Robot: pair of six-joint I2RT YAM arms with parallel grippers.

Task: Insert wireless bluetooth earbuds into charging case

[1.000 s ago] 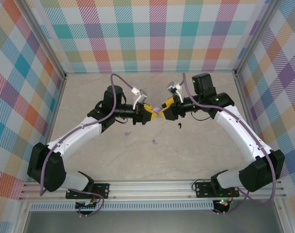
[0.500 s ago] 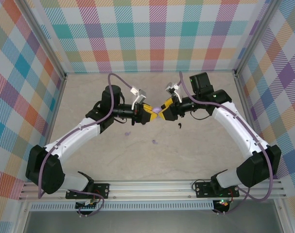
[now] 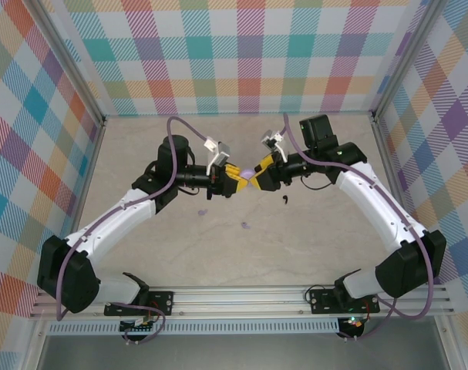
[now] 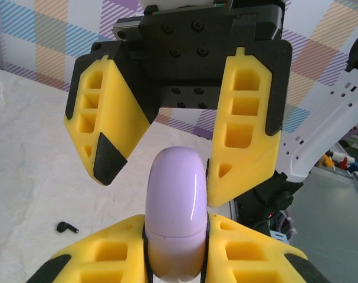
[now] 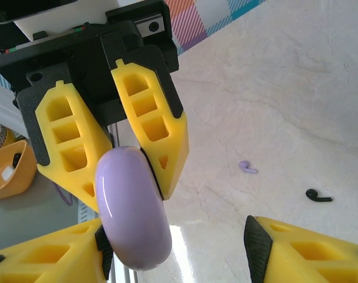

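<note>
Pale marble-look table (image 3: 318, 254) inside plaid walls. At frame centre, the left gripper (image 3: 240, 180) is clamped on the lilac charging case (image 4: 174, 212). The right gripper (image 3: 261, 176) has its fingers spread either side of the case's free end. Just below, loose on the table, lie a black earbud (image 3: 285, 202), a lilac earbud (image 3: 202, 212) and a second lilac earbud (image 3: 246, 226).

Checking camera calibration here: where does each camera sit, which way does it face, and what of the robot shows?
Top external: above and behind the bases, looking down at the table; left arm and right arm show, meeting mid-table.
Left wrist: on the left arm, looking along the left gripper, shut on the lilac case, toward the right gripper.
Right wrist: on the right arm, looking over its own open fingers back at the left gripper.
Shared: both wrist views show the case and a black earbud on the table.
</note>
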